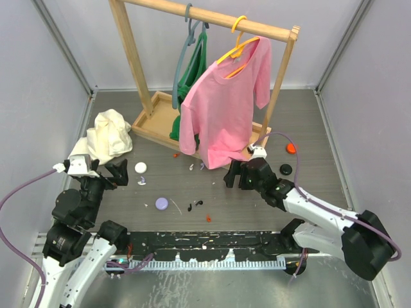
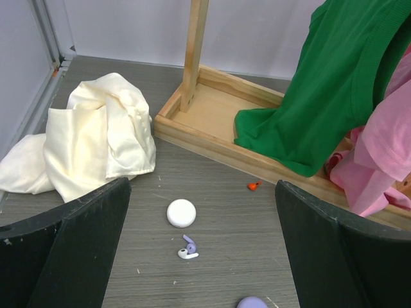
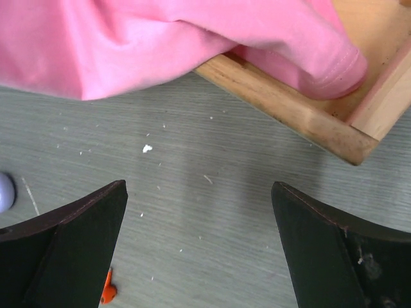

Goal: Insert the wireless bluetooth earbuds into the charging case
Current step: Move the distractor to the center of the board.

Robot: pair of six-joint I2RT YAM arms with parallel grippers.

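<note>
A round white charging case (image 2: 181,213) lies on the grey table, with a purple earbud (image 2: 189,243) and a white earbud (image 2: 187,255) touching each other just in front of it. In the top view the white case (image 1: 140,167) and this earbud pair (image 1: 142,181) sit right of my left gripper (image 1: 119,172), which is open and holds nothing. A purple case (image 1: 162,203) lies nearer the middle, with black earbuds (image 1: 194,205) to its right. My right gripper (image 1: 234,174) is open over bare table, below the pink shirt's hem.
A wooden clothes rack (image 1: 154,119) holds a green shirt (image 1: 192,70) and a pink shirt (image 1: 228,102). A cream cloth (image 1: 106,135) lies at the left. An orange case (image 1: 291,148) and a black case (image 1: 286,169) sit at the right. Small red earbuds (image 1: 209,219) (image 1: 175,154) lie loose.
</note>
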